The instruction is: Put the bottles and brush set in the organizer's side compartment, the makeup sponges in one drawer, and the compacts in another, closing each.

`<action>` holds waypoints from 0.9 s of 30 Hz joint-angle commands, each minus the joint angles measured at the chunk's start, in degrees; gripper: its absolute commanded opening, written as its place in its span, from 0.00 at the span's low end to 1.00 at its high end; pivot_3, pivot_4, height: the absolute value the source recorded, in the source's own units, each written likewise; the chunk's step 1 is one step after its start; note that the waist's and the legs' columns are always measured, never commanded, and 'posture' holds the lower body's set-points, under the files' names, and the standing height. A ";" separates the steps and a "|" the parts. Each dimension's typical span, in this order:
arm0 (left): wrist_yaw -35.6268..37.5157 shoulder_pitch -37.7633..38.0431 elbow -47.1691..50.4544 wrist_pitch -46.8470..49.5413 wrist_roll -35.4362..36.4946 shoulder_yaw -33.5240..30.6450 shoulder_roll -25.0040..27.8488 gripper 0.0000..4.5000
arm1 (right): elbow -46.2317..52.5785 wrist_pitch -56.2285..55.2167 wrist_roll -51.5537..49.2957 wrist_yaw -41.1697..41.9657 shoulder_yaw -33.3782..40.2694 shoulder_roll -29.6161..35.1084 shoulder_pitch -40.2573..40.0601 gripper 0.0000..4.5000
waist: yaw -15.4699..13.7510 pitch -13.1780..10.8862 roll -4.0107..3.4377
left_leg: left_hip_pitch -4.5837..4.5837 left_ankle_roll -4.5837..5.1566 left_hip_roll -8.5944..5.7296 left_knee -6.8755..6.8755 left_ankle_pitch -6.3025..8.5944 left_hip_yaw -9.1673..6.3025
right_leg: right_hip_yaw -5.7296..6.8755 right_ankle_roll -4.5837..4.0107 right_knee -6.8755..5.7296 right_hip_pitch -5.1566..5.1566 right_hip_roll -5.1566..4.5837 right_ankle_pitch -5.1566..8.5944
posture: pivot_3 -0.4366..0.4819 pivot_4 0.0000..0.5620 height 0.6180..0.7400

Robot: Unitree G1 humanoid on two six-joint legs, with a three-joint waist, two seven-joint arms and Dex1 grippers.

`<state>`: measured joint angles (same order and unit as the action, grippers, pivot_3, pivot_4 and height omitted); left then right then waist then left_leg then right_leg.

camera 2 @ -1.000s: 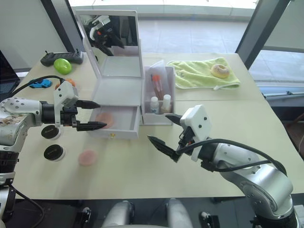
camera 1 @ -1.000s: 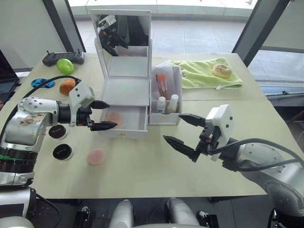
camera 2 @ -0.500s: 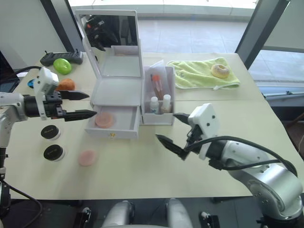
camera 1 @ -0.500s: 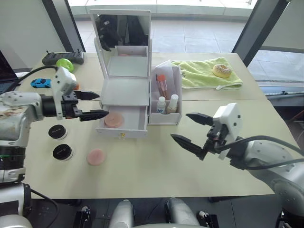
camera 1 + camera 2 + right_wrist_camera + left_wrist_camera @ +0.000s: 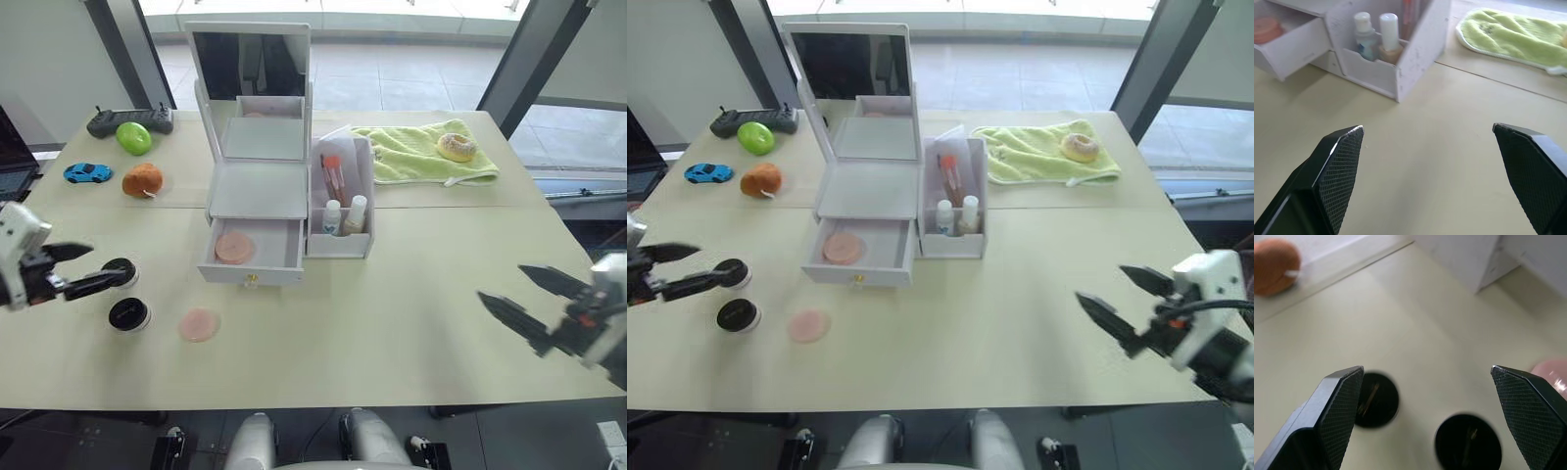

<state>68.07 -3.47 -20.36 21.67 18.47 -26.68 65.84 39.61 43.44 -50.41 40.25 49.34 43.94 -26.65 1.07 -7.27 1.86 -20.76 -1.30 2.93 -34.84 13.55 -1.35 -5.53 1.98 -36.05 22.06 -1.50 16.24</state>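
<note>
Both arms have pulled back from the organizer (image 5: 260, 196) since a second ago: our left tool (image 5: 73, 268), then just beside the open drawer (image 5: 250, 253), now sits far out to the organizer's left near the worktop (image 5: 392, 323) edge, and our right tool (image 5: 534, 299), then in front of the side compartment (image 5: 340, 211), now lies well off to the organizer's front right. Both tools have their fingers spread wide with nothing between them.

The worktop carries the white organizer with its mirror lid raised. To the organizer's right lies a green towel (image 5: 421, 152) with a doughnut-shaped thing (image 5: 457, 146) on it. The side compartment, on the organizer's right side, holds two small bottles (image 5: 345, 215) at the front and the brush set (image 5: 333, 176) upright behind them. The drawer at the organizer's front stands pulled out with one pink makeup sponge (image 5: 234, 247) inside. A second pink sponge (image 5: 199, 324) lies on the worktop in front of the organizer, to its left. Two black compacts (image 5: 128, 313) rest further left of that, one just under our left tool's fingertips. Behind them, left of the organizer, are an orange ball (image 5: 142, 180), a green object (image 5: 134, 137), a black controller (image 5: 127, 119) and a blue toy car (image 5: 86, 172).
</note>
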 commanded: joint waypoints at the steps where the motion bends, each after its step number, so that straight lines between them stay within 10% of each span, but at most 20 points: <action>1: -2.64 1.38 -7.96 -8.02 -4.05 -3.02 3.24 0.99 | -3.74 -3.29 0.44 5.89 8.82 -0.63 -4.45 1.00 | -0.14 0.00 0.01 | 0.03 -0.01 0.00 0.01 0.00 0.02 | 0.00 -0.17 0.00 -0.01 -0.02 0.11 | 0.48 0.27 1.00; 17: -5.75 -4.62 -21.91 -17.07 -5.63 -1.83 4.40 0.99 | -12.36 -6.98 0.96 9.93 12.97 -0.72 -4.91 1.00 | 0.05 -0.04 0.16 | 0.38 -0.04 0.06 0.28 0.02 0.32 | -0.03 -0.14 -0.16 -0.07 -0.12 0.19 | 0.48 0.27 1.00; 27: -7.18 -0.98 12.81 0.04 3.90 -0.24 -4.82 0.99 | 1.49 0.03 -5.37 -2.31 -5.58 5.89 10.35 1.00 | 0.05 0.04 0.21 | 0.32 -0.03 0.08 0.19 0.02 0.37 | -0.10 -0.09 -0.20 -0.12 -0.11 0.14 | 0.48 0.27 1.00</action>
<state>62.32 -4.56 -15.57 17.50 18.97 -26.02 61.57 37.63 42.29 -53.01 40.90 46.70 48.49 -19.08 1.11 -7.24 2.08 -20.48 -1.34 3.01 -34.66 13.57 -0.99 -5.64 1.89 -36.25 21.94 -1.60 16.38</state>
